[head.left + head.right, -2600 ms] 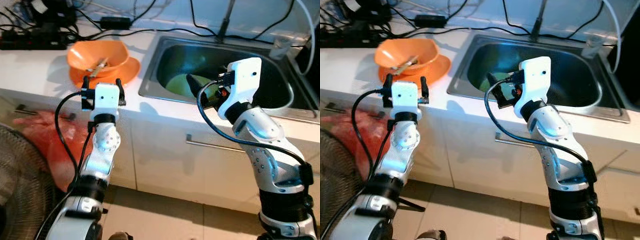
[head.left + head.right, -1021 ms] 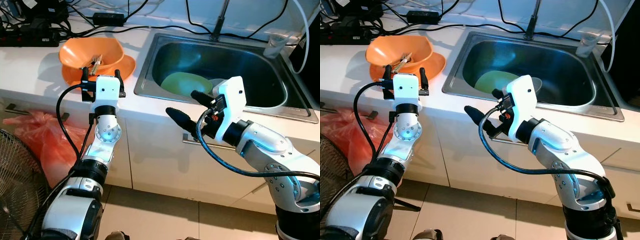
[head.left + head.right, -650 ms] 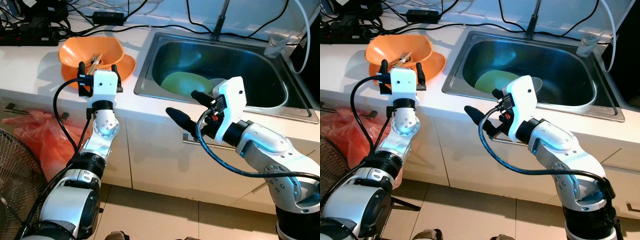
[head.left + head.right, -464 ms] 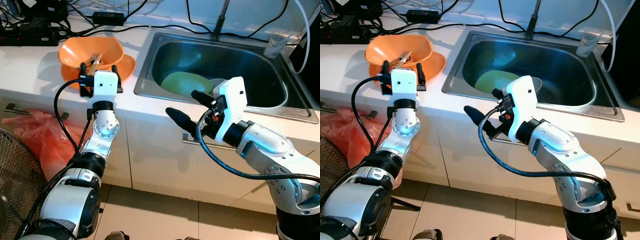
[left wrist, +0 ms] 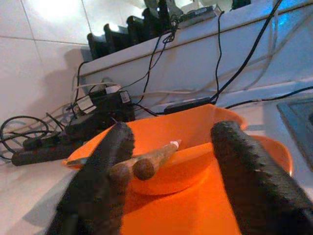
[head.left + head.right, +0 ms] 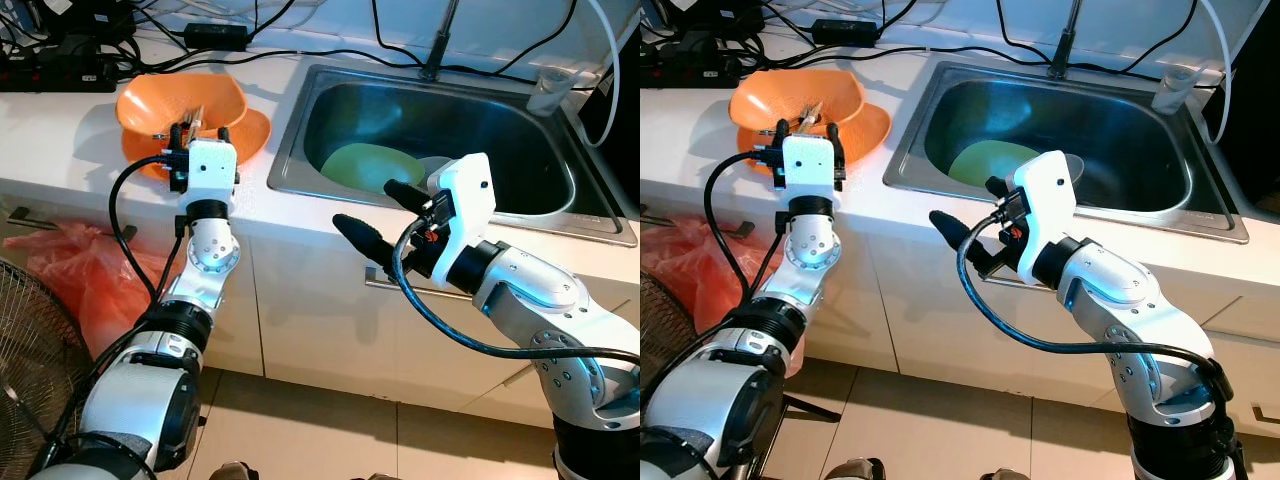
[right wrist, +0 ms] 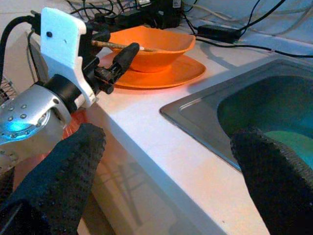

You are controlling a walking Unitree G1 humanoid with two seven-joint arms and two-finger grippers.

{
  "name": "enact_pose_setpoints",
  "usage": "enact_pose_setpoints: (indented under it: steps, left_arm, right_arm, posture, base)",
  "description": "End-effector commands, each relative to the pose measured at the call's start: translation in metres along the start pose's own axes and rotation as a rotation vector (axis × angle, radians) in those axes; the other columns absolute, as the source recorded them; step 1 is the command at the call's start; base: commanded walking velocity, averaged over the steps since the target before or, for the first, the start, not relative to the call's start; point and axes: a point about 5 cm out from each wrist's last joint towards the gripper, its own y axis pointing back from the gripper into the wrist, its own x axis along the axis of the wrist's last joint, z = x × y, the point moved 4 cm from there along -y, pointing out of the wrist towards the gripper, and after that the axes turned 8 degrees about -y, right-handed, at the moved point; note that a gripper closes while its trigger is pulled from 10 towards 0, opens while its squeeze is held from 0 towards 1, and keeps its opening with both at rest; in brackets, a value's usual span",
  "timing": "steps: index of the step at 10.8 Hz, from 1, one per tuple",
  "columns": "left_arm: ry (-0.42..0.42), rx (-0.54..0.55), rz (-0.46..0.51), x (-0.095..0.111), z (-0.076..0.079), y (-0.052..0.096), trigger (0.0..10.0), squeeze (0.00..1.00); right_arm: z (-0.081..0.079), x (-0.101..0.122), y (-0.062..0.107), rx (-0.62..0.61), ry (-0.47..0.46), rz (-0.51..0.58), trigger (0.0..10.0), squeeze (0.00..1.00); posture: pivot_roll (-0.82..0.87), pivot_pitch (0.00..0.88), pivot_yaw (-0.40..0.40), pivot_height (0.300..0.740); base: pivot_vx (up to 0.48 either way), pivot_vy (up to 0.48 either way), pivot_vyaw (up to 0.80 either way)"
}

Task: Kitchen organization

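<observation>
An orange bowl (image 6: 180, 98) sits on an orange plate (image 6: 256, 131) on the white counter, left of the sink (image 6: 290, 160). Wooden chopsticks (image 5: 151, 162) lie in the bowl and stick out over its rim. My left gripper (image 6: 200, 132) is open at the near rim of the bowl, with one finger (image 5: 105, 166) on each side of the chopstick ends. A pale green plate (image 6: 365, 165) lies in the sink basin. My right gripper (image 6: 363, 203) is open and holds nothing. It hangs over the counter's front edge, in front of the sink's left end.
A faucet (image 6: 437, 52) and a clear cup (image 6: 548, 90) stand behind the sink. Black cables and a power strip (image 6: 60, 76) run along the back of the counter. Below it are white cabinet fronts, a red plastic bag (image 6: 70, 285) and a fan grille (image 6: 25, 350).
My left gripper has moved forward to the orange bowl's rim. My right gripper came out of the sink earlier and has hardly moved in the last second.
</observation>
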Motion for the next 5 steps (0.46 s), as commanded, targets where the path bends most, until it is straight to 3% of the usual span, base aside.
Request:
enact_pose_setpoints:
  steps: [1, 5]
  left_arm:
    - [0.008, -0.009, 0.019, 0.0057, 0.0018, -0.0032, 0.0, 0.00]
    - [0.011, -0.014, 0.022, 0.0055, 0.0021, -0.0032, 0.0, 0.00]
  right_arm:
    - [0.0002, -0.0001, 0.0027, -0.006, 0.007, -0.008, 10.0, 0.00]
    - [0.0003, -0.0004, 0.0022, -0.006, 0.008, -0.008, 10.0, 0.00]
  posture:
    - [-0.17, 0.094, -0.058, 0.740]
    - [-0.17, 0.088, -0.056, 0.740]
  base:
    - [0.000, 0.000, 0.00]
    - [0.000, 0.000, 0.00]
